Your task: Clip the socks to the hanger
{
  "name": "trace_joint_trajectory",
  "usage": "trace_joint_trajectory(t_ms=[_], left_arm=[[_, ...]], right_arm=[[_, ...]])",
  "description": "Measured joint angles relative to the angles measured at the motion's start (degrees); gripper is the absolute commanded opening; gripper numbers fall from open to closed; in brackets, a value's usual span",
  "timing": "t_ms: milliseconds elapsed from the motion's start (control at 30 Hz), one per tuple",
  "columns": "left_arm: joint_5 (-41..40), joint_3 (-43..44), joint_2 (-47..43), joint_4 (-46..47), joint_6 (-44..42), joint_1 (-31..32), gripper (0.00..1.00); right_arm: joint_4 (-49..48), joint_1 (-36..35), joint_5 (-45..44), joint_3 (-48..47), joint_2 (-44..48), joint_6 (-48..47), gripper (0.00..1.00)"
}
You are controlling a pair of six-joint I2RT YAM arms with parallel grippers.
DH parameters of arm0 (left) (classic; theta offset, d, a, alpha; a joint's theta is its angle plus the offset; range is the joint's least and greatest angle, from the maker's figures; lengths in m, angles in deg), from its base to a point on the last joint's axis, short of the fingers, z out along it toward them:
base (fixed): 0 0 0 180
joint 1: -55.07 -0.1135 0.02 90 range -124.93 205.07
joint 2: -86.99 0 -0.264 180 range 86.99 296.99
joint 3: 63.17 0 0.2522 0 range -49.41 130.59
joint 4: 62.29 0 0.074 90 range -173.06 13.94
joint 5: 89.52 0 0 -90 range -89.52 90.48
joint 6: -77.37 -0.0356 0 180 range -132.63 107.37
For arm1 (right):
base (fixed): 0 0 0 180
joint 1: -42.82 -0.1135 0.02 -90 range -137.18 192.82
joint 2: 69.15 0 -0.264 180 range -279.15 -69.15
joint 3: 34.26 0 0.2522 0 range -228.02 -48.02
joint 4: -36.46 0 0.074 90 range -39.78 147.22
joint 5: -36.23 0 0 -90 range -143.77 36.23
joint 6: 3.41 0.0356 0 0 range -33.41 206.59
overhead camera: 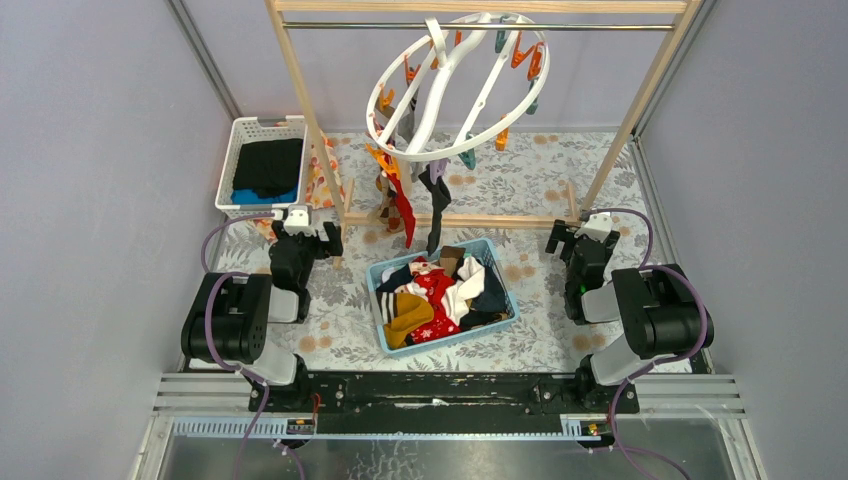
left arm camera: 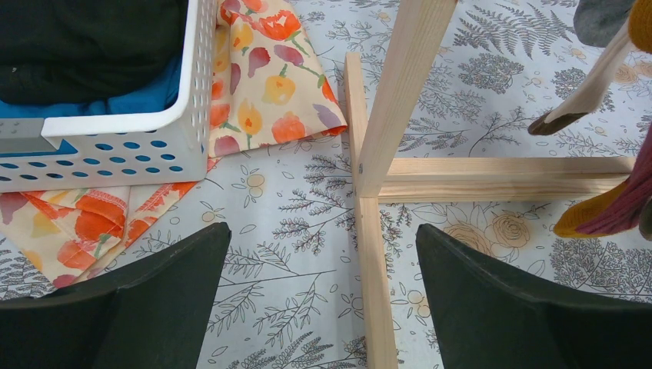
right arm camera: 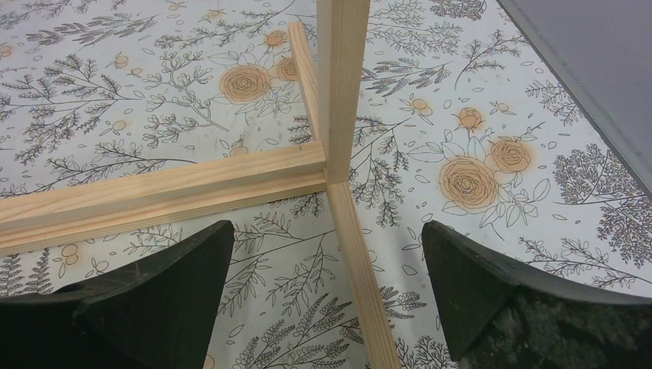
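Observation:
The round white hanger (overhead camera: 455,85) with orange and teal clips hangs from the metal rod at the back. A few socks (overhead camera: 436,200) hang clipped below its left side; their toes show at the right edge of the left wrist view (left arm camera: 607,211). More socks (overhead camera: 432,290) of mixed colours lie piled in a light blue tray (overhead camera: 505,285) at the table's middle. My left gripper (overhead camera: 312,228) is open and empty, low over the frame's left foot (left arm camera: 369,254). My right gripper (overhead camera: 568,232) is open and empty over the frame's right foot (right arm camera: 357,261).
A tall wooden rail frame (overhead camera: 300,90) spans the back, its base bar (overhead camera: 480,220) lying across the table. A white perforated basket (overhead camera: 240,140) with dark folded clothes stands at the back left on a floral cloth (left arm camera: 265,84). Grey walls close both sides.

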Motion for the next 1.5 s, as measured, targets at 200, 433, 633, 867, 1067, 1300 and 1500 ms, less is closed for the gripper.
trace_joint_trajectory(t_ms=[200,433,633,867,1067,1300,1500], left_arm=[[0.4,0.0,-0.1,-0.2,0.0,0.0,0.99],[5.8,13.2,-12.1,-27.0,-0.9,-1.6,0.99],[15.6,35.7,-21.3,-58.3,-2.4,-2.0,0.99],[26.5,47.0,-26.3,-81.8,-2.6,-2.4,0.99],[29.9,48.0,-26.6,-93.4,-5.1,-2.4,0.99],[30.2,52.4,-23.8,-102.5,-9.6,-2.6,0.99],[29.2,55.1,-23.7,-107.6,-13.9,-3.3,0.98]], right_arm=[[1.9,0.0,-1.4,-0.2,0.9,0.6,1.00],[40.2,0.1,0.9,-28.0,10.7,9.0,1.00],[37.7,1.1,24.8,-21.5,28.1,16.0,0.89],[34.2,0.0,42.4,-19.0,32.3,21.4,0.94],[37.1,-1.0,36.2,-19.0,38.8,20.3,0.97],[37.3,-1.1,26.7,-19.0,37.5,16.9,0.91],[37.2,-1.2,24.6,-19.5,32.4,14.2,0.73]])
